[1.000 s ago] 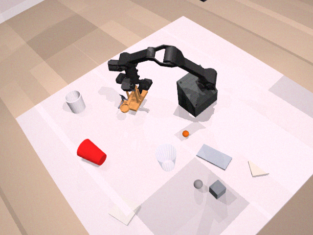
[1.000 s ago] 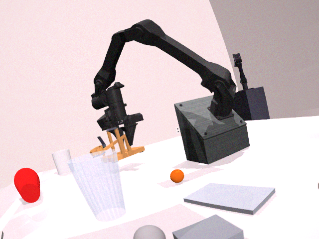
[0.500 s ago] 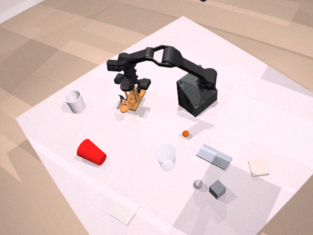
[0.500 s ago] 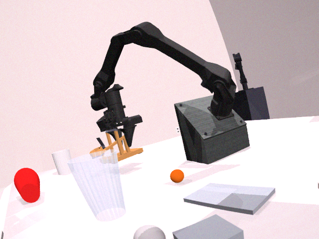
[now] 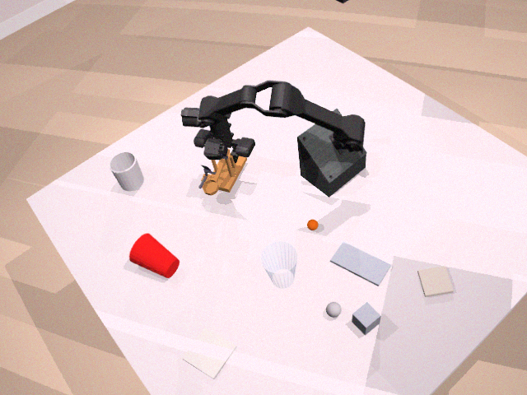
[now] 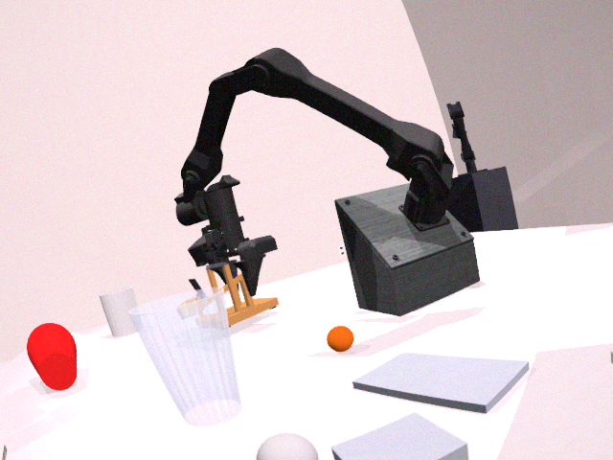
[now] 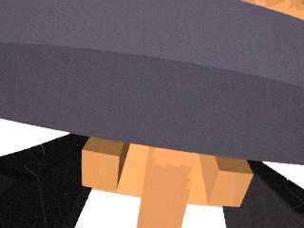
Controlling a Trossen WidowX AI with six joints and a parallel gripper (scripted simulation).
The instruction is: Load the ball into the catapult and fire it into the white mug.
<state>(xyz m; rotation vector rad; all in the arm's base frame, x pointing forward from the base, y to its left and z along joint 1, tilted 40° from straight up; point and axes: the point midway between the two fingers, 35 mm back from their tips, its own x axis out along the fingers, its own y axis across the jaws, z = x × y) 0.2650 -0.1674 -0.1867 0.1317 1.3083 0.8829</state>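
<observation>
One gripper (image 5: 224, 158) is clamped on the catapult (image 5: 221, 178), well apart from the orange ball (image 5: 312, 225).

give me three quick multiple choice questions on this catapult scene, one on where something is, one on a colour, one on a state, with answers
1. Where is the orange ball?
A. in the catapult
B. on the table in front of the arm's base
C. in the white mug

2. What colour is the cup lying on its side?
A. red
B. blue
C. green

3. What is the gripper doing?
A. open above the ball
B. shut on nothing
C. shut on the catapult

Answers:
1 B: the orange ball rests on the table, apart from the catapult.
2 A: the tipped cup is red.
3 C: the gripper clasps the catapult's wooden frame.
</observation>
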